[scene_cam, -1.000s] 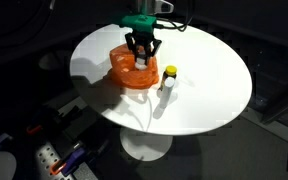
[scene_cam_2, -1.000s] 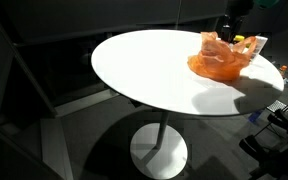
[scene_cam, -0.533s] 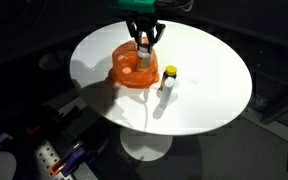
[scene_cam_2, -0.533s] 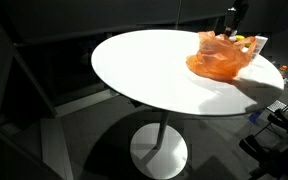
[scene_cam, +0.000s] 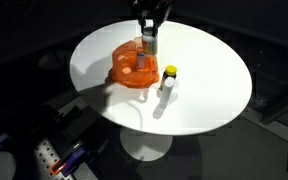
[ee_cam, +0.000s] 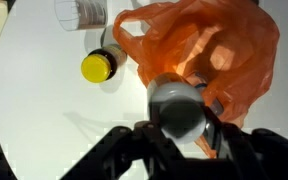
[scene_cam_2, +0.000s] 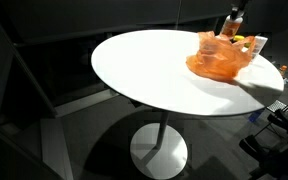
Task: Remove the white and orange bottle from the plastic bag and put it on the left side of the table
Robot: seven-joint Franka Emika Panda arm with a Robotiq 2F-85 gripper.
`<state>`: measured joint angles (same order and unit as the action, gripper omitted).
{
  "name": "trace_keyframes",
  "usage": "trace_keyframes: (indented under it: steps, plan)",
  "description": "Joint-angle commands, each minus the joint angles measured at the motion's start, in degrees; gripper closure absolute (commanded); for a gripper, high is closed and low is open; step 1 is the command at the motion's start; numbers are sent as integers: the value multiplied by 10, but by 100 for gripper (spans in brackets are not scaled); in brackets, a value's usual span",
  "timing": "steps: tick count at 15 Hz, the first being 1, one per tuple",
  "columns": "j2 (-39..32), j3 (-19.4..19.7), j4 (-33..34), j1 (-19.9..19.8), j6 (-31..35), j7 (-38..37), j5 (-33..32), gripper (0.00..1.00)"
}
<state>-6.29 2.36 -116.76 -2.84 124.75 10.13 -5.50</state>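
Gripper [scene_cam: 149,22] is clamped on the white and orange bottle [scene_cam: 148,45], holding it upright in the air just above the orange plastic bag [scene_cam: 129,70]. 1 yellow-capped bottle [scene_cam: 169,78] stands just beside the bag on the white table [scene_cam: 214,80].
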Motion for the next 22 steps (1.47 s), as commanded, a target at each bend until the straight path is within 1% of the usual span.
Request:
trace_keyframes:
  steps: [1, 8, 10, 14, 20, 22]
  plan:
    - [25, -12, 10, 13, -36, -10, 1, 81]
    - [54, -42, 10, 50, -85, -17, -9, 81]
    - [54, -52, 8, 61, -88, -19, -17, 81]
    - [24, -65, 14, 74, -72, 3, -13, 81]
    - [-31, -72, 29, 85, -67, -18, -28, 81]
    - [-42, -71, 34, 85, -66, -21, -24, 81]
